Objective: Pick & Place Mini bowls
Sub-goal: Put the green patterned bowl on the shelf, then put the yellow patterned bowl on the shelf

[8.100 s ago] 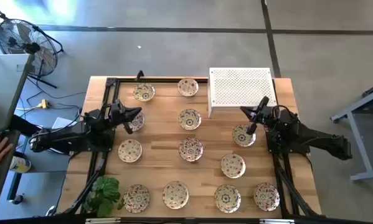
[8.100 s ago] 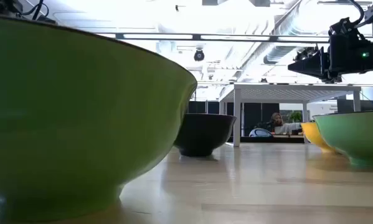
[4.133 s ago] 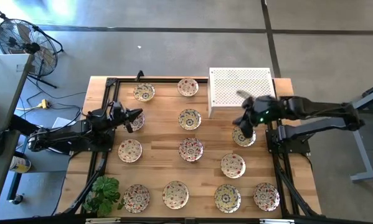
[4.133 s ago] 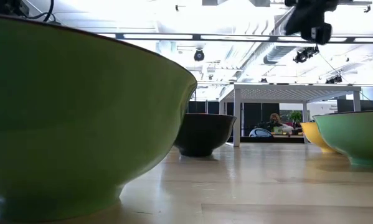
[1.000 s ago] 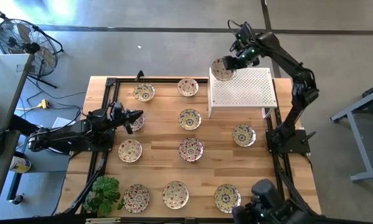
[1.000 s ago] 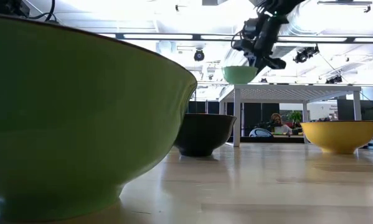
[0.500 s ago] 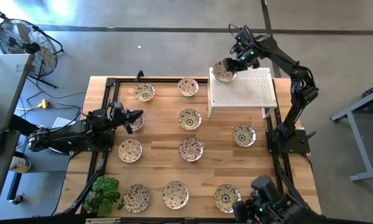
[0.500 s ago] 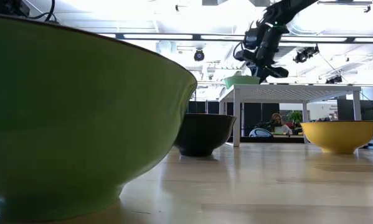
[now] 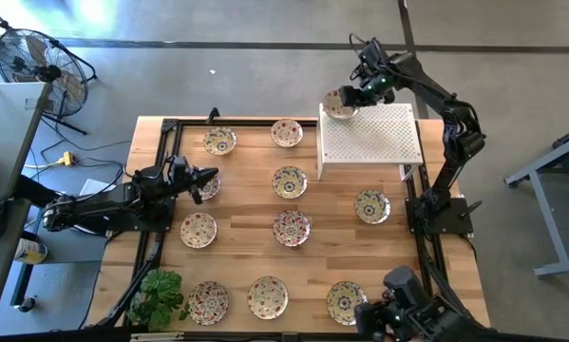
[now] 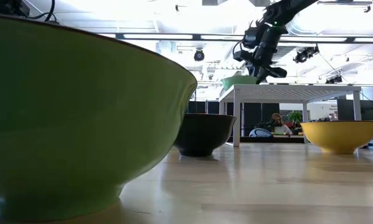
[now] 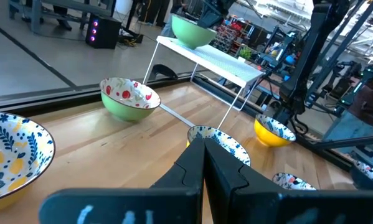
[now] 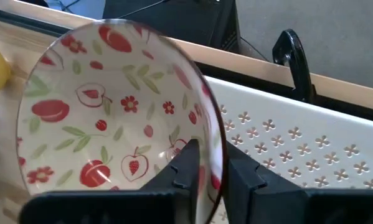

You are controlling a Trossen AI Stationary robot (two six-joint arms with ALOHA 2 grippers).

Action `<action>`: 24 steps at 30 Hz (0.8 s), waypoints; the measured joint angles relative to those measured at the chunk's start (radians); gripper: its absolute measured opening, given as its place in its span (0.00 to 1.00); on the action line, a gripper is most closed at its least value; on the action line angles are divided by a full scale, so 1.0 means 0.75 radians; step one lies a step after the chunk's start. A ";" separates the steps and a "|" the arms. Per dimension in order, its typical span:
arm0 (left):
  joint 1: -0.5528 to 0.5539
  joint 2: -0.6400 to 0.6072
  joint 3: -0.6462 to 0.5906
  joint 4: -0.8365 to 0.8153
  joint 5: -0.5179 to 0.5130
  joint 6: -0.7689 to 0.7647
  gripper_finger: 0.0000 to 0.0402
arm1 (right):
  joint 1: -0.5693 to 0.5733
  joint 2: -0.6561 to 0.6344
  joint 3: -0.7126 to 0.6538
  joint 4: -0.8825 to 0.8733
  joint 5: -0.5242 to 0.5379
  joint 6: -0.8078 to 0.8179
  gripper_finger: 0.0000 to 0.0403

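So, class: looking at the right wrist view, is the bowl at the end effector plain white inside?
No: the bowl with its rim between the right end effector's opening jaws is cream with red fruit, flowers and green leaves.

High view looked straight down on the table [image 9: 265,237]; low view sat at tabletop level; both shared the white stand [image 9: 369,133], upper right.

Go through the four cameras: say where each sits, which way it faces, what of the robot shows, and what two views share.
High view: overhead, looking down on table, both arms.
Low view: table height, looking across; right arm above white stand.
Left wrist view: over shut left gripper, facing the stand.
Right wrist view: right gripper, jaws astride a mini bowl rim.
Shared: that bowl on the stand's corner, high and right wrist views.
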 joint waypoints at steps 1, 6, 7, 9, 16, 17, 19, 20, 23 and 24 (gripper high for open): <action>0.000 0.000 0.000 0.001 0.000 -0.001 0.00 | 0.000 0.000 0.000 0.000 0.000 0.000 0.13; 0.000 0.000 0.000 0.000 0.007 -0.003 0.00 | -0.011 -0.021 -0.001 0.000 -0.010 -0.003 0.21; 0.000 0.000 0.000 0.000 0.007 -0.003 0.00 | -0.015 -0.030 -0.001 0.000 -0.016 -0.001 0.22; 0.000 0.000 0.000 0.000 0.007 -0.003 0.00 | -0.019 -0.045 -0.001 0.001 -0.026 0.004 0.22; 0.000 0.000 0.000 0.000 0.011 -0.003 0.00 | -0.035 -0.132 -0.001 0.000 -0.023 -0.059 0.21; 0.000 0.000 0.000 0.001 0.011 -0.004 0.00 | -0.035 -0.154 -0.001 -0.001 -0.022 -0.085 0.21; 0.000 0.000 0.000 0.005 0.011 -0.015 0.00 | -0.029 -0.204 -0.004 -0.004 -0.020 -0.173 0.20; 0.000 0.000 0.000 0.010 0.010 -0.026 0.00 | -0.015 -0.239 -0.021 0.000 -0.008 -0.218 0.20; 0.000 0.000 -0.001 0.018 0.010 -0.044 0.00 | 0.052 -0.370 -0.142 0.101 0.042 -0.268 0.17; 0.000 0.000 -0.001 0.018 0.010 -0.044 0.00 | 0.081 -0.420 -0.207 0.166 0.054 -0.270 0.15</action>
